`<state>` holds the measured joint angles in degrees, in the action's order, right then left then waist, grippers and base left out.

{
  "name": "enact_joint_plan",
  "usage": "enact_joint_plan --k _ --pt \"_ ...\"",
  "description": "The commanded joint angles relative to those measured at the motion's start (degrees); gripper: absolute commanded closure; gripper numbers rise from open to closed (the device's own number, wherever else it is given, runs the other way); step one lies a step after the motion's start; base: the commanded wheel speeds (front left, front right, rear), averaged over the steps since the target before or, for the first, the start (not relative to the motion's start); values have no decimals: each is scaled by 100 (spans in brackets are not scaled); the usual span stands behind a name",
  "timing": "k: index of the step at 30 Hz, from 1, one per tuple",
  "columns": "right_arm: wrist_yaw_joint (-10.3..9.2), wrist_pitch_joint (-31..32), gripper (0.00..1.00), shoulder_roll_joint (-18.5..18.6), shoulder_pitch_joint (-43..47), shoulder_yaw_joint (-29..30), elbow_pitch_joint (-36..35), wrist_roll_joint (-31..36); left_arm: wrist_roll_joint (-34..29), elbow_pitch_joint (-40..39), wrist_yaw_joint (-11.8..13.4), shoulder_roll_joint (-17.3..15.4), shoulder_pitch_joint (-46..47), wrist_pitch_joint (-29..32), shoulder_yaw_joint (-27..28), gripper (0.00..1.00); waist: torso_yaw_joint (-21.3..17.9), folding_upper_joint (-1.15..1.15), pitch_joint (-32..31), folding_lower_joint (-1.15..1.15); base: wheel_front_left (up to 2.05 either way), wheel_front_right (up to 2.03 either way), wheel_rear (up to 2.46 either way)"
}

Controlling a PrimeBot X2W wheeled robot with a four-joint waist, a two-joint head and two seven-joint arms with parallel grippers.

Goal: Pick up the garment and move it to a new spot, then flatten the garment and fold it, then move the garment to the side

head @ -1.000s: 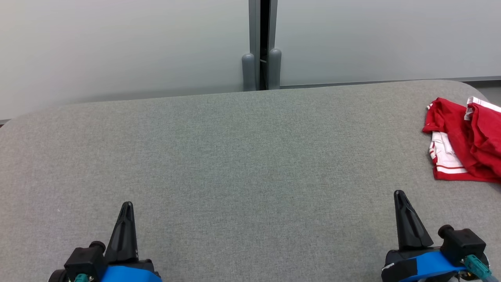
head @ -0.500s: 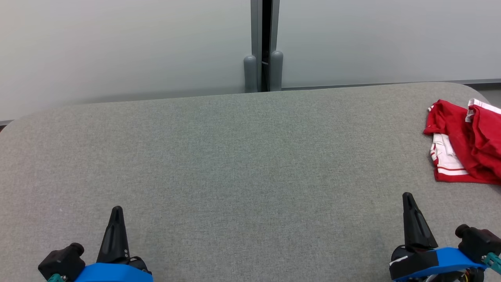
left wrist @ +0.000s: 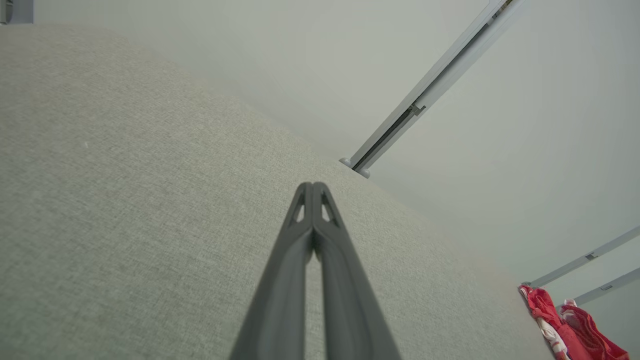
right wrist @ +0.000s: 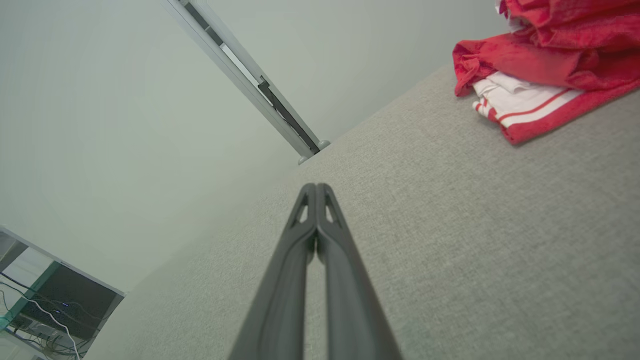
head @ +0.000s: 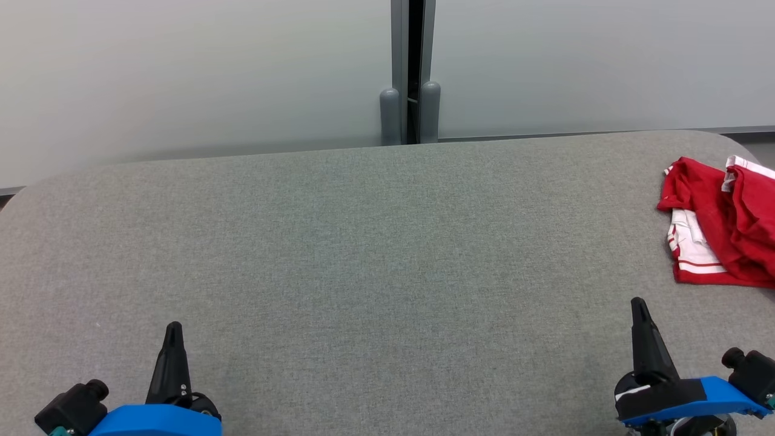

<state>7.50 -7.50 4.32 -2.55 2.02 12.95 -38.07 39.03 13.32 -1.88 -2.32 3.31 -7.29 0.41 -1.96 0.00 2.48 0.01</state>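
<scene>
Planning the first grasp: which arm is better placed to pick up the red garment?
Right. The garment lies just beyond the right end effector, at the right edge of the table; the left end effector sits far across. Both are shut.

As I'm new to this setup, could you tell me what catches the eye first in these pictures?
The red garment with white striped trim stands out, lying crumpled at the right edge of the grey fabric-covered table. The left gripper and right gripper sit shut at the near corners, both apart from it.
</scene>
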Motion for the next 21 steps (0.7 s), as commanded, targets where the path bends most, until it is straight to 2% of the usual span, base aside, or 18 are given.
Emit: enact_joint_plan --k 1,21 --pt "0 55 100 -5 -138 33 -57 -230 205 -61 -47 -38 147 44 59 100 3 0 -4 0 0 0 0" --pt "-1 448 100 -42 -229 152 -9 -1753 1703 -23 -199 -49 216 437 228 100 45 0 -53 0 0 0 0"
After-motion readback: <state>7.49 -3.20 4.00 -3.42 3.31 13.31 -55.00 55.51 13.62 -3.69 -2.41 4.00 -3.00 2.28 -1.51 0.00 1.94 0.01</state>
